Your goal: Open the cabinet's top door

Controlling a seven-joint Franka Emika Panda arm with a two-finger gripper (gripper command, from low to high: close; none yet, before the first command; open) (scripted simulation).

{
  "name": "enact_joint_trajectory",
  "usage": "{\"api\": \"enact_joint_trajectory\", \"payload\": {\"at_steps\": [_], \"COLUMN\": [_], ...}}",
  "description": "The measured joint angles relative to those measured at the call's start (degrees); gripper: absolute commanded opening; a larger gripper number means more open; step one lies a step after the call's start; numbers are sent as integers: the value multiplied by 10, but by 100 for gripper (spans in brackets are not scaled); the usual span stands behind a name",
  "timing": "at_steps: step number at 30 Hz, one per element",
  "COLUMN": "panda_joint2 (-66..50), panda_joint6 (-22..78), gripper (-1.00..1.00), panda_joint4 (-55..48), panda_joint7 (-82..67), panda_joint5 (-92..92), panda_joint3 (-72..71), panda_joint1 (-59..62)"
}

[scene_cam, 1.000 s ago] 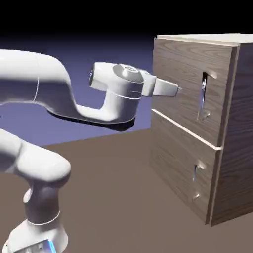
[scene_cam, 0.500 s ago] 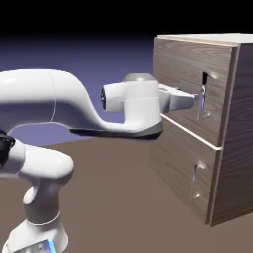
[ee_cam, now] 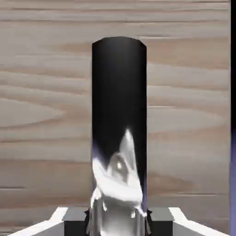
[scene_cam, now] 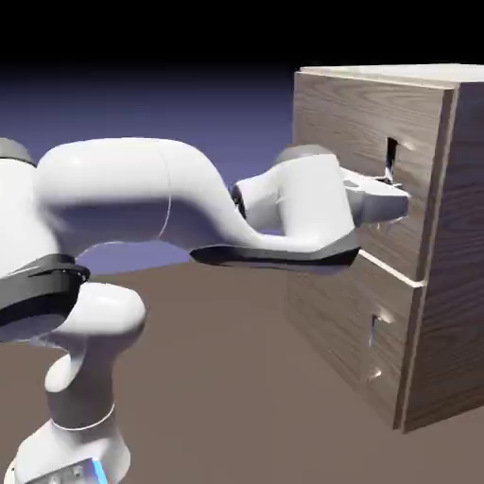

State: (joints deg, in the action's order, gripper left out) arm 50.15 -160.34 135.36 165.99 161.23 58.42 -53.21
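Observation:
The brown wood-grain cabinet point(scene_cam: 444, 236) stands at the right of the exterior view. Its top door point(scene_cam: 350, 142) sits flush with the front, and a thin vertical silver handle point(scene_cam: 388, 163) runs down it. My gripper point(scene_cam: 395, 200) reaches the lower part of that handle and is shut on it. In the hand view the handle point(ee_cam: 119, 115) is a dark, glossy bar rising between my two grey fingertips point(ee_cam: 73, 216), with the door's wood point(ee_cam: 46, 115) filling the picture behind it.
Below the top door lies the lower panel point(scene_cam: 331, 302) with its shorter handle point(scene_cam: 374, 350). The white arm point(scene_cam: 142, 203) stretches across from the lower left, above the brown table point(scene_cam: 217, 397).
The arm has moved right and slightly down until the hand reached the top door's handle. The jaws, open before, have closed on the handle. The door has not moved.

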Motion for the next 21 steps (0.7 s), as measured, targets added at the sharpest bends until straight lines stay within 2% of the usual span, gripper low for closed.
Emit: {"api": "enact_joint_trajectory", "payload": {"at_steps": [12, 21], "panda_joint2": [18, 63], "panda_joint6": [68, 67], "gripper": [-100, -100], "panda_joint4": [156, 236], "panda_joint7": [0, 0], "panda_joint5": [-144, -280], "panda_joint3": [-224, -411], "panda_joint1": [249, 429]}}
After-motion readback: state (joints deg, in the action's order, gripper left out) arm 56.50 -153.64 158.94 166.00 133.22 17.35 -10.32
